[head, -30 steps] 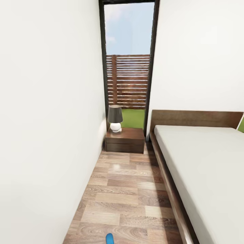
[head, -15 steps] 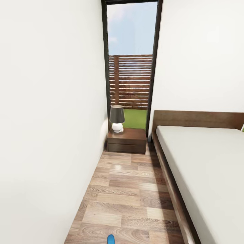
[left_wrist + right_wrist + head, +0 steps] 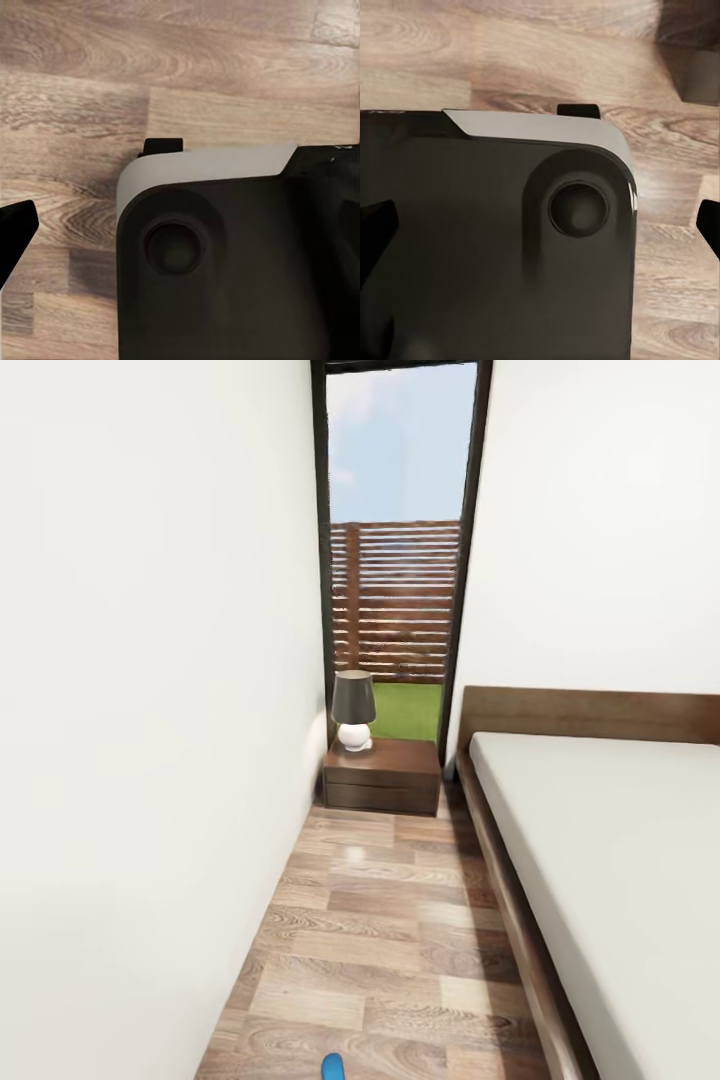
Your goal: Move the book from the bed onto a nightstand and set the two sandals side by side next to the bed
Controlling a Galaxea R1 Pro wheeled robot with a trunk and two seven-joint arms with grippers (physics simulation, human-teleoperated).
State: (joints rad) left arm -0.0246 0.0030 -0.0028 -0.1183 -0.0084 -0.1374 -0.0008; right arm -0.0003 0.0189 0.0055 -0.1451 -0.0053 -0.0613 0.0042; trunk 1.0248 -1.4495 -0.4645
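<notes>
A nightstand [image 3: 383, 773] with a lamp [image 3: 353, 709] stands at the floor's [image 3: 400, 920] far end, beside the bed's [image 3: 600, 840] headboard corner. One blue sandal [image 3: 332, 1069] lies on the floor near the view's bottom edge. Neither hand's opening can be told from the wrist views.

Ahead of me: nightstand [image 3: 382, 775] against window [image 3: 400, 550], lamp [image 3: 353, 709] on it | right: bed [image 3: 610, 840] along floor strip [image 3: 390, 930] | left: wall [image 3: 150, 710] | near edge: one sandal [image 3: 333, 1069] on floor
</notes>
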